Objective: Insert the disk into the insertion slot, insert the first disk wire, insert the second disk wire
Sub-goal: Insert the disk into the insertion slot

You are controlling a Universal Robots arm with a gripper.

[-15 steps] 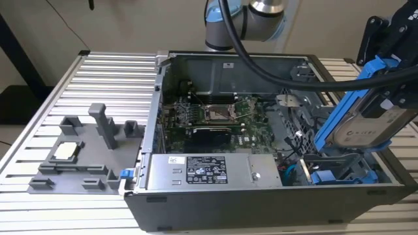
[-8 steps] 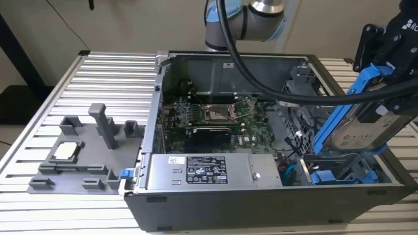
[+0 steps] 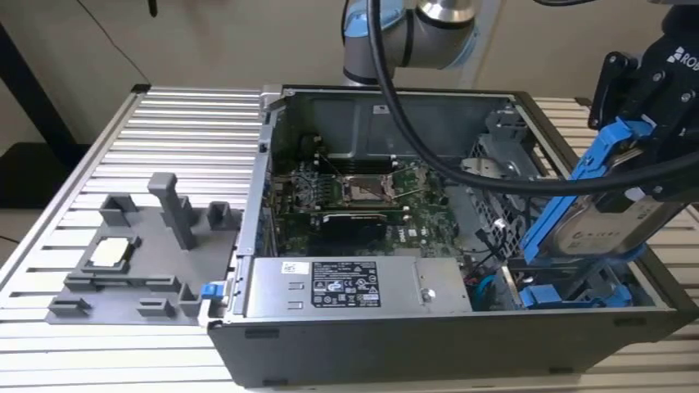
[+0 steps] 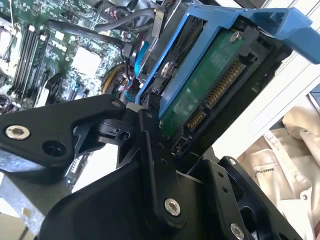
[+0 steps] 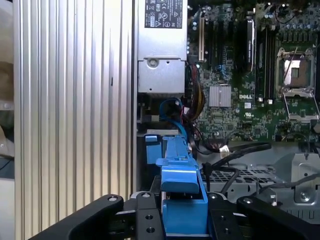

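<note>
The disk, tilted with its upper end toward one o'clock, is gripped by the part-open pincer over the four o'clock corner of the open computer case in the exterior view, its lower end apparently close beside the grey drive cage.

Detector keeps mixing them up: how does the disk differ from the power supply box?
The disk is clipped in a blue frame; the power supply box is bare grey metal. The disk is held tilted in the gripper over the case; the box lies flat inside it. The disk looks thinner than the box. Both are grey, rectangular and labelled.
</note>
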